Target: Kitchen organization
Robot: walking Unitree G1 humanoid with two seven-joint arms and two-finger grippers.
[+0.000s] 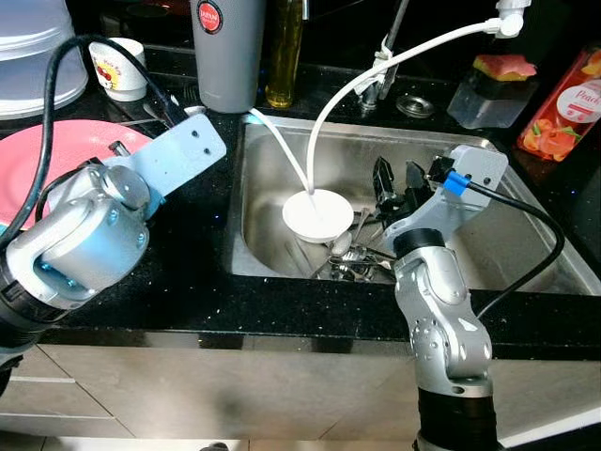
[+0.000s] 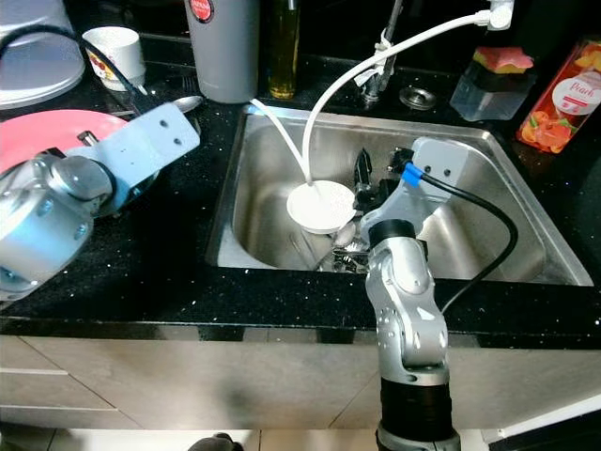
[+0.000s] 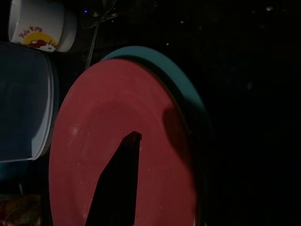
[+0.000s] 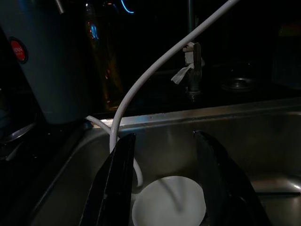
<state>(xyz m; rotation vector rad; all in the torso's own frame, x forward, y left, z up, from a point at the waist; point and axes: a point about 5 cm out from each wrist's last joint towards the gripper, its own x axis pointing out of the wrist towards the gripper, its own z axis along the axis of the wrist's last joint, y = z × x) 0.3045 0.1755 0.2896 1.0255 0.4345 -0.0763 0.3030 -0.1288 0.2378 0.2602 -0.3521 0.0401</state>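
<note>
The sink (image 1: 526, 254), a steel basin sunk into the black counter (image 1: 188, 291), is holding the work here. Nearest me, the right arm is rising from the counter's front edge and leaning in over the basin, and its right hand (image 1: 397, 181) is hovering with both black fingers spread apart, gripping nothing. Just below and beside it a heap of cutlery (image 1: 357, 261) is lying on the sink floor, with a white round dish (image 1: 317, 214) sitting against it. A white hose (image 1: 376, 66) is arching down from the upper right onto that dish. Over on the left, the left arm is hanging above a pink plate (image 1: 56, 160) that is resting on a teal plate (image 3: 178, 82); one dark finger (image 3: 117, 183) of the left hand is showing over the pink surface, and I cannot tell whether that hand is parted or closed. Farther back, a white mug (image 1: 120, 66), a grey canister (image 1: 225, 52) and an oil bottle (image 1: 285, 52) are standing along the counter, with a faucet (image 1: 383, 75) behind the sink and a peach-labelled carton (image 1: 563, 103) at the far right.
</note>
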